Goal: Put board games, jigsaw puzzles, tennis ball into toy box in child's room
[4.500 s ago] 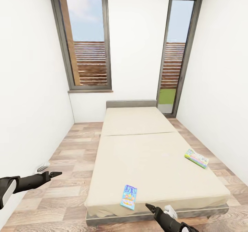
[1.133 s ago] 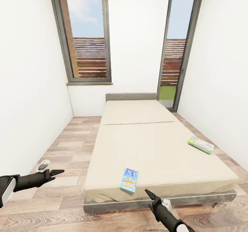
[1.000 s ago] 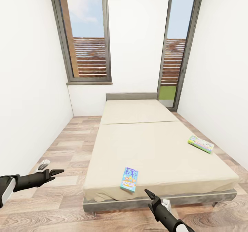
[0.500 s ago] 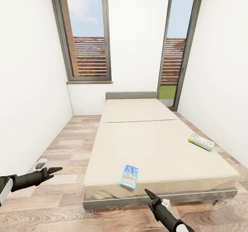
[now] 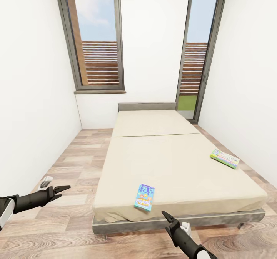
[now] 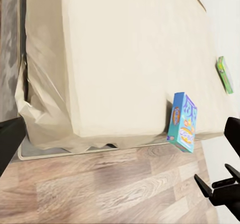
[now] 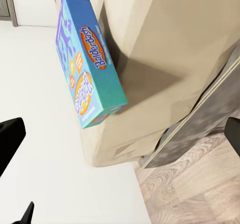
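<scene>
- The blue-purple board game (image 5: 144, 197) lies flat on the bed (image 5: 177, 166) near the foot edge, at lower centre of the head view. Its long axis runs roughly along the length of the bed.
- The right gripper (image 5: 166, 216) sits at the bottom of the head view, just right of and below that game, in front of the bed's foot frame. Its fingers are wide open and hold nothing; the exact gap cannot be told.
- In the right wrist view the same game (image 7: 87, 59) fills the upper left, resting on the mattress close to the corner drape of the sheet.
- The left gripper (image 5: 61, 190) hovers over the wood floor (image 5: 73, 166) at lower left, well apart from the bed. Its fingers are wide open and empty.
- Judgement: the right arm is the nearer arm to the blue-purple game; the reach goes forward and slightly left over the bed edge.
- The green-edged board game (image 5: 224, 158) lies at the right edge of the bed, at middle right, set diagonally. It is well apart from both grippers.
- A small white part of the left arm shows beside its gripper.
- Nothing stands between the right gripper and the nearer game except the mattress edge, which the fingers must clear from above.
- Two tall windows (image 5: 98, 39) stand in the far wall.
</scene>
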You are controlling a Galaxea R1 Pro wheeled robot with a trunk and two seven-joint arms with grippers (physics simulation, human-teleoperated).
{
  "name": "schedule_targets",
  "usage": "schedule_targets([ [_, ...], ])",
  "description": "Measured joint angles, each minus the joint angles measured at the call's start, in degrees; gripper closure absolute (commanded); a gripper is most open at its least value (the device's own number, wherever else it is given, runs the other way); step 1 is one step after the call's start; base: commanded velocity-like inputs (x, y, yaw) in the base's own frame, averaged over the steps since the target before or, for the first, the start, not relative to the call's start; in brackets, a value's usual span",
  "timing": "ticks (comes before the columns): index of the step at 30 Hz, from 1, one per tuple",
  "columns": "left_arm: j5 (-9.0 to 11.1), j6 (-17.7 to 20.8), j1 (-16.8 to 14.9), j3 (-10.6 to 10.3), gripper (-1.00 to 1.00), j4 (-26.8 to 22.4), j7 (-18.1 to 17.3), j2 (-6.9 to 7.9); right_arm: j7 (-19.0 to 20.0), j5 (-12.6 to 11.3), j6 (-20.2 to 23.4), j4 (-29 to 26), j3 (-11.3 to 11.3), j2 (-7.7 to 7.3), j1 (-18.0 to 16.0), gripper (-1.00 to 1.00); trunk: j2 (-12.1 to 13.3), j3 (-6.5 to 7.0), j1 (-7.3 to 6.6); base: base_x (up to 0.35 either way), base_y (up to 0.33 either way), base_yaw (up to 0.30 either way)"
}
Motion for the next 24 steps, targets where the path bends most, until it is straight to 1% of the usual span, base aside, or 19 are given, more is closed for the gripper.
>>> schedule_targets([
  [6, -0.01, -0.12, 0.00, -0.02, -1.00, 0.00, -0.21, 0.00, -0.04, 0.05, -0.18, 0.00, 0.03, 0.17, 0.00, -1.00, 0.00, 0.00, 0.00, 0.002, 0.006, 0.000],
  [12, -0.02, -0.20, 0.00, -0.03, -1.00, 0.00, -0.25, 0.00, -0.04, 0.11, -0.30, 0.01, 0.04, 0.33, 0.00, -1.00, 0.00, 0.00, 0.00, 0.054, 0.090, 0.000],
  [24, -0.04, -0.17, 0.00, -0.02, -1.00, 0.00, -0.25, 0.00, 0.02, 0.16, -0.31, 0.01, 0.12, 0.35, 0.00, -1.00, 0.00, 0.00, 0.00, 0.010, 0.015, 0.000],
])
